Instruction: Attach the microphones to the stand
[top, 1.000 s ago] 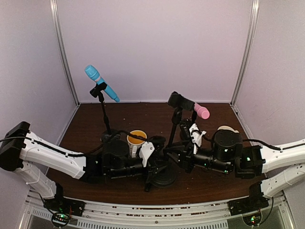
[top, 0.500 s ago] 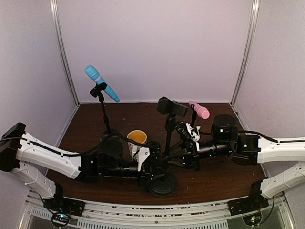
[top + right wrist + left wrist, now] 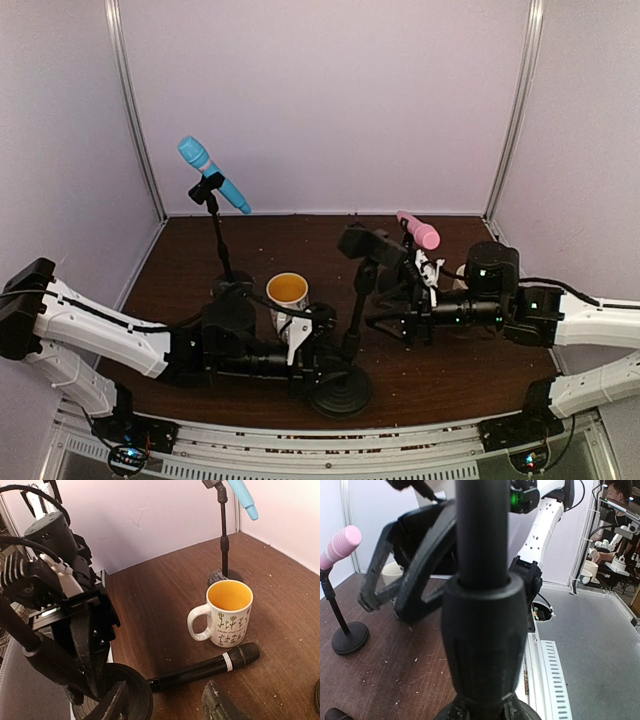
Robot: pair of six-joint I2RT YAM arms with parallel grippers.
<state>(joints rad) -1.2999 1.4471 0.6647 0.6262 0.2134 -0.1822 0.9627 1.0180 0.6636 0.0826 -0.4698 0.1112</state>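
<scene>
The light blue microphone (image 3: 213, 175) sits clipped on its stand at the back left; it also shows in the right wrist view (image 3: 242, 497). The pink microphone (image 3: 418, 230) sits on a small stand at the back right, also in the left wrist view (image 3: 340, 545). The black microphone (image 3: 205, 667) lies flat on the table beside the mug (image 3: 225, 612). The empty black stand (image 3: 355, 310) stands in the middle on a round base (image 3: 340, 388). My left gripper (image 3: 330, 358) is shut on its pole (image 3: 482, 605) low down. My right gripper (image 3: 385, 300) is open, its fingers (image 3: 107, 700) just short of the black microphone.
The white flowered mug (image 3: 288, 292) with a yellow inside stands left of the middle stand. A cream mug (image 3: 390, 570) sits behind the right gripper. The pink microphone's round base (image 3: 350, 637) is on the table. The booth walls close in the back and both sides.
My right arm has drawn back to the right, away from the middle stand. The stand's clip has sunk lower and its base has shifted slightly nearer, still in my left gripper.
</scene>
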